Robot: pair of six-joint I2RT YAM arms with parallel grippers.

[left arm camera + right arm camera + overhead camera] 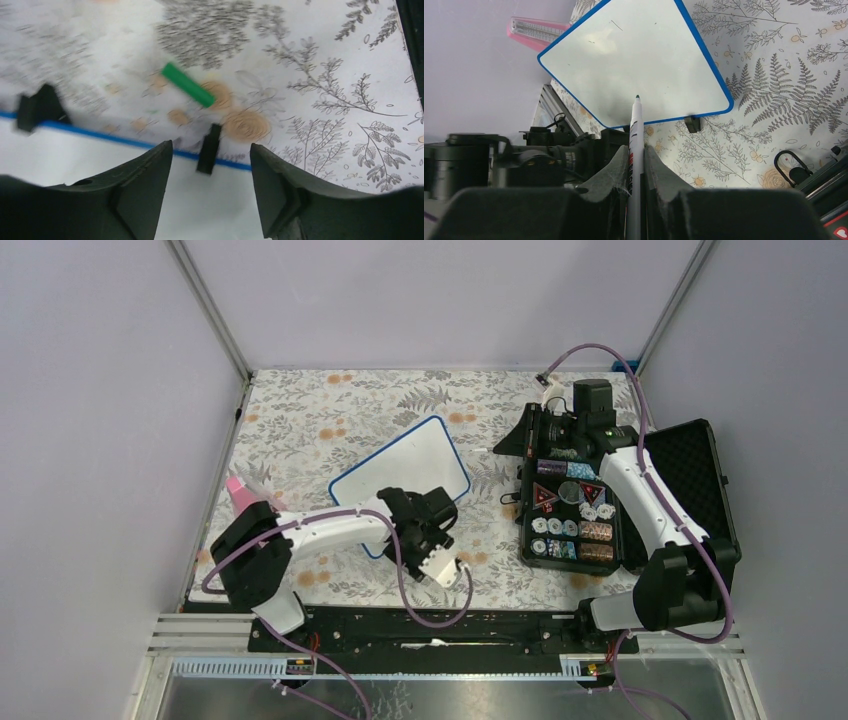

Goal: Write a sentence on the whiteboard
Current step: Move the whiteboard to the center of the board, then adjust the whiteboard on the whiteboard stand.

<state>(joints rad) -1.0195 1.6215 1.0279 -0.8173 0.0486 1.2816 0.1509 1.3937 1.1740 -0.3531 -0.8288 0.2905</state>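
Note:
The whiteboard (402, 478), white with a blue rim, lies tilted on the flowered tablecloth; it also shows in the right wrist view (634, 55) and the left wrist view (100, 160). My right gripper (636, 152) is shut on a white marker (636, 125) whose uncapped dark tip points at the board's near edge, held above it. In the top view the right gripper (520, 440) is right of the board. My left gripper (210, 150) is open and empty over the board's blue edge beside a black clip (208, 149); in the top view it (428, 530) is at the board's near right edge. A green cap (187, 85) lies on the cloth.
An open black case (690, 455) with several small coloured items stands at the right under my right arm. A pink object (238, 492) lies left of the board, also in the right wrist view (531, 32). Metal frame rails run along the table's sides.

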